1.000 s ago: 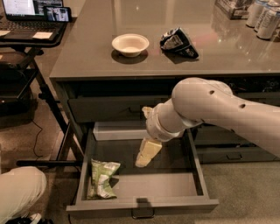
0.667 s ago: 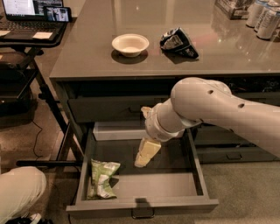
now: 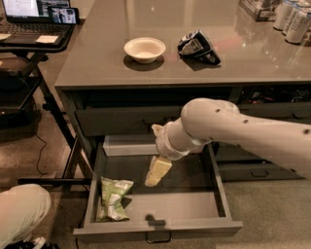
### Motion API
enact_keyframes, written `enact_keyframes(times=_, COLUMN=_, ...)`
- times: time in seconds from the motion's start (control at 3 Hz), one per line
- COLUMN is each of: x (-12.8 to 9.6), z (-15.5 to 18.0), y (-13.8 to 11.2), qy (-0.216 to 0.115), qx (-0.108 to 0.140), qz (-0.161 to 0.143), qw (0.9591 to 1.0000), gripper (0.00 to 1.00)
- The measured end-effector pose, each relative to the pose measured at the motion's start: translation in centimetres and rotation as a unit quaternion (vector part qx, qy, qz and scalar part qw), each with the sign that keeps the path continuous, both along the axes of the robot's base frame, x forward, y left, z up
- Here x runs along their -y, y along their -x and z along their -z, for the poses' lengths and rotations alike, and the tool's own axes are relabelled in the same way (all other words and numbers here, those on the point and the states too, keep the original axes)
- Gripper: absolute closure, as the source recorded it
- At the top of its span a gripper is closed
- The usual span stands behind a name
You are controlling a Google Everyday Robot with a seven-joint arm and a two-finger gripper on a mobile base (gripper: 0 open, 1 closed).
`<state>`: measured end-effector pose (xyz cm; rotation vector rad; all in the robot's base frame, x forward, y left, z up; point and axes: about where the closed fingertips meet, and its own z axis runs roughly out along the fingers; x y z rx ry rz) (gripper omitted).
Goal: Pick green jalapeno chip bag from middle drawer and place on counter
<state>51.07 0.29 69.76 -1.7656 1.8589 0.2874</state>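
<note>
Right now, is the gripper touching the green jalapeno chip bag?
Apart. The camera view shows bare floor of the middle drawer between the gripper above it and the green jalapeno chip bag.

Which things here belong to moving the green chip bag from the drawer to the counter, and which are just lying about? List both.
Job: green jalapeno chip bag, lying at the left of the open middle drawer; counter; claw, hanging over the drawer, right of the bag.
Lying about: white bowl, black and silver snack bag and cans on the counter; laptop.
</note>
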Motion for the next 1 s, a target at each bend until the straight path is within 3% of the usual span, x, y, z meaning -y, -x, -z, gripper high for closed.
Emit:
enact_keyframes(times=0.67, x=-3.2, z=12.0, y=-3.4, qy=-0.008, qx=-0.025, qz=0.016, qw=0.9995, gripper=0.00)
enact_keyframes(times=1.0, x=-4.9, z=17.7, y=-4.7, qy=-0.012, qx=-0.051, qz=0.026, qw=0.9983, gripper=0.00)
